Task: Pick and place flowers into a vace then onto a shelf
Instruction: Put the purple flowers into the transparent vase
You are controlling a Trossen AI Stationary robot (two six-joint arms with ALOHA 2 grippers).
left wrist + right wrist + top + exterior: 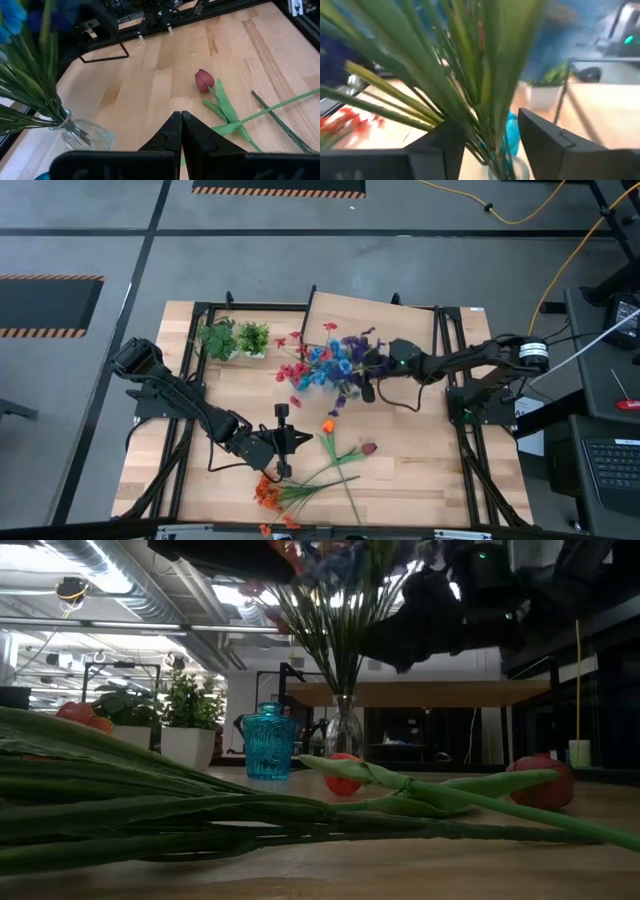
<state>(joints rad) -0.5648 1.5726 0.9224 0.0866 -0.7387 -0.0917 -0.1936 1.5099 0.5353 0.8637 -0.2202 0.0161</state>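
Note:
A bunch of flowers point(325, 365) with red, blue and purple blooms stands in a clear glass vase point(343, 732) at the table's middle. My right gripper point(362, 368) is open, level with the stems point(485, 100) above the vase, one finger on either side. My left gripper point(306, 440) is shut and hovers near the table's near side, touching nothing. On the table near it lie an orange tulip point(327, 425), a red tulip point(204, 80) and an orange spray point(268, 494). The shelf point(375, 315) stands at the far edge. My right gripper comes level from the table's right, its fingers point(547, 142) straddling the bunch's green stems point(492, 125) above the vase's neck. I cannot tell whether either finger touches the stems. The bunch stands upright in the vase.
Two leafy potted plants point(233, 338) stand at the far left. A blue glass vase point(270, 742) sits beside the clear one. Black frame rails point(452, 395) run along both table sides. Bare wood lies between the loose flowers and the right rail.

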